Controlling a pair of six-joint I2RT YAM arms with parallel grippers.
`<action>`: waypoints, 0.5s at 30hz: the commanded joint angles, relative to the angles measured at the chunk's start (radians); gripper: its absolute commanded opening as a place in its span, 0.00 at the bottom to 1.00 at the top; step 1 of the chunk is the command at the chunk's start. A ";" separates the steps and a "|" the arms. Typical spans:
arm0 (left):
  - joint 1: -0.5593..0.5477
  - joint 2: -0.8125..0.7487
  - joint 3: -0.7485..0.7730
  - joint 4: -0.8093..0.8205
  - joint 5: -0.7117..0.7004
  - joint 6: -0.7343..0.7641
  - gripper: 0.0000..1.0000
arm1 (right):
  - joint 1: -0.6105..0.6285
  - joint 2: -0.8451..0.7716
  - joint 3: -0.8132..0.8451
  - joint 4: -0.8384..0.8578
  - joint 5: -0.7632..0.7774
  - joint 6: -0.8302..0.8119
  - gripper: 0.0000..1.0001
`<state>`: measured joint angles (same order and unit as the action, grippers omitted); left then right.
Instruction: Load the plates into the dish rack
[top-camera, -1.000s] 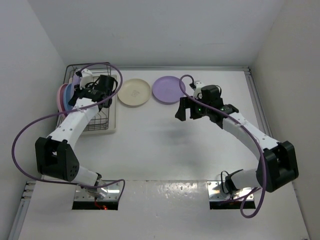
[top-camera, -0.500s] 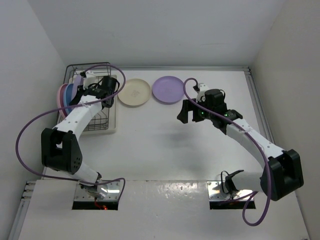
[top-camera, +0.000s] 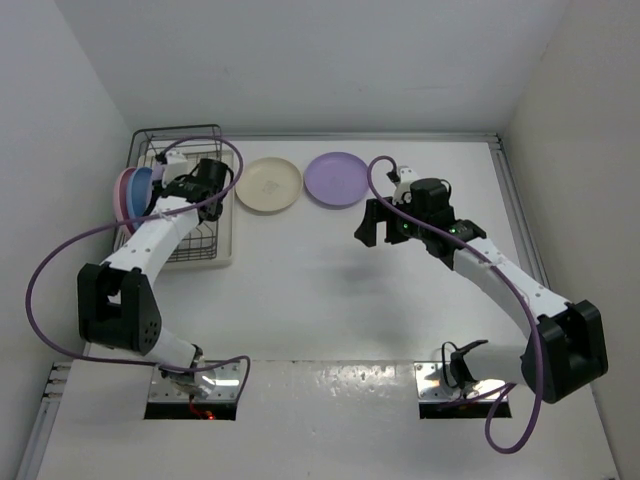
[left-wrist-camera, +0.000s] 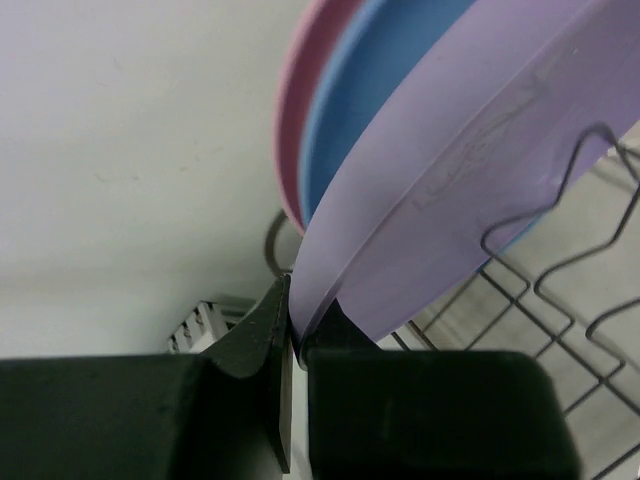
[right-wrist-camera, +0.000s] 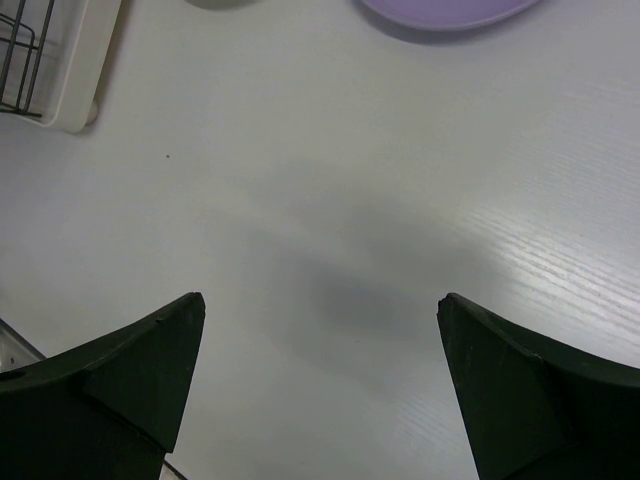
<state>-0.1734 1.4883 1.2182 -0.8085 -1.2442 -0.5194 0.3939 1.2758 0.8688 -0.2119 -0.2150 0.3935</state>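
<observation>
The dish rack (top-camera: 178, 129) stands at the back left of the table. A pink plate (top-camera: 121, 196) and a blue plate (top-camera: 140, 184) stand on edge in it. In the left wrist view, my left gripper (left-wrist-camera: 294, 322) is shut on the rim of a lilac plate (left-wrist-camera: 470, 170), which leans against the blue plate (left-wrist-camera: 370, 90) with the pink plate (left-wrist-camera: 293, 110) behind, above the rack wires (left-wrist-camera: 560, 290). A cream plate (top-camera: 268, 184) and a second lilac plate (top-camera: 338, 178) lie flat on the table. My right gripper (top-camera: 375, 228) hangs open over bare table (right-wrist-camera: 320, 320), holding nothing.
The rack's pale tray base (right-wrist-camera: 75, 85) shows at the upper left of the right wrist view, and the flat lilac plate (right-wrist-camera: 450, 10) at its top edge. White walls close in the table on the left, back and right.
My left arm has shifted, and its wrist moved slightly toward the near side over the rack with the lilac plate held. The right gripper drifted a little to the right.
</observation>
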 joint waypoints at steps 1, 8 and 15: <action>0.038 -0.001 -0.055 -0.018 0.072 -0.010 0.00 | -0.003 -0.050 -0.016 0.025 0.014 -0.005 1.00; 0.138 0.055 -0.033 -0.038 0.273 0.031 0.24 | -0.004 -0.099 -0.050 0.020 0.035 -0.004 1.00; 0.138 0.029 0.154 -0.076 0.368 0.122 0.87 | -0.012 -0.081 -0.027 0.020 0.026 -0.008 1.00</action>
<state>-0.0349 1.5562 1.2716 -0.8665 -0.9390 -0.4541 0.3897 1.1942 0.8192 -0.2180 -0.1883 0.3927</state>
